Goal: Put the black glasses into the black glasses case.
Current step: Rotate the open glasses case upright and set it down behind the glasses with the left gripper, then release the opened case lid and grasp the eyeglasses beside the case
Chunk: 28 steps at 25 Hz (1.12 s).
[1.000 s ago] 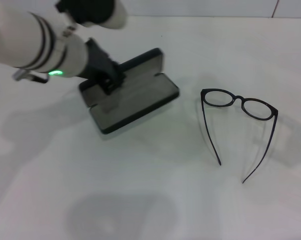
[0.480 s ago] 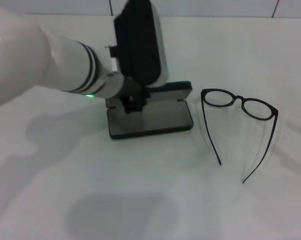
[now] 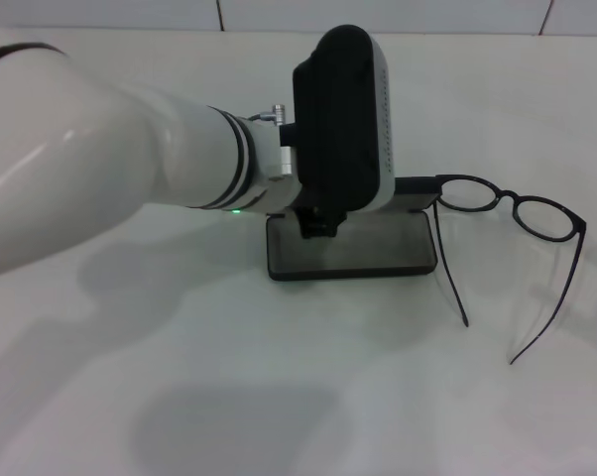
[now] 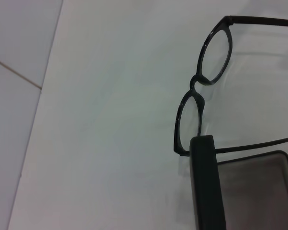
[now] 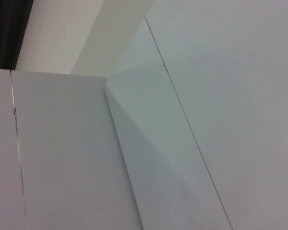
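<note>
Black thin-framed oval glasses [image 3: 512, 208] touch the open matte-black case's [image 3: 353, 248] right end; my left claw [image 3: 318, 220], grip unreadable, is on the case.

You face a plain white table [image 3: 279, 397] under soft light; behind it stands a pale tiled wall [image 3: 427, 15] with thin seams.

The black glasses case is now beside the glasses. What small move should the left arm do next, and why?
Probably let go of the black glasses case and lift clear of it. The case lies open on the table with its grey lining up, its corner touching or nearly touching the black glasses, which lie unfolded outside it. The left gripper sits over the open tray, blocking the way in.
</note>
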Motion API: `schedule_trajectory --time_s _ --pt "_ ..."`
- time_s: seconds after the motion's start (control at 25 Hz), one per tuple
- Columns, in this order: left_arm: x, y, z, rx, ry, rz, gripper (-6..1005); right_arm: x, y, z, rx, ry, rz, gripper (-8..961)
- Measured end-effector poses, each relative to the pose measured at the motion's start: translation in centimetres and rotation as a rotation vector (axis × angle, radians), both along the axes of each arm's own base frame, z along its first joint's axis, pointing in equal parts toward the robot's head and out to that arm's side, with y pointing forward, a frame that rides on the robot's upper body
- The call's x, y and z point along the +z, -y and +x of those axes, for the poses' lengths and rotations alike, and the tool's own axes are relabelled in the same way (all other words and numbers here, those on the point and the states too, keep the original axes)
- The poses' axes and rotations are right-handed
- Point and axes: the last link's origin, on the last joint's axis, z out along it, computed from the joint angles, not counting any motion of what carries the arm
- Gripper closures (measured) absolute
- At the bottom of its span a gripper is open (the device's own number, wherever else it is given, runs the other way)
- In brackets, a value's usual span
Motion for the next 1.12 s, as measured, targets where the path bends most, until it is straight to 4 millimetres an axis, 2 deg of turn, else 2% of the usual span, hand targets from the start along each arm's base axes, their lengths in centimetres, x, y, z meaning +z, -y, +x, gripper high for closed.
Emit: schedule_trajectory --time_s 0.88,1.12 --pt "-1.5 0.9 0.4 -0.085 -0.023 -0.029 723 -0.9 0.5 0.4 -0.018 0.033 -0.018 113" --pt "-1.1 1.1 1.0 -0.087 0.001 -0.025 697 -2.8 -1.6 2.1 -0.145 0.218 -0.126 112"
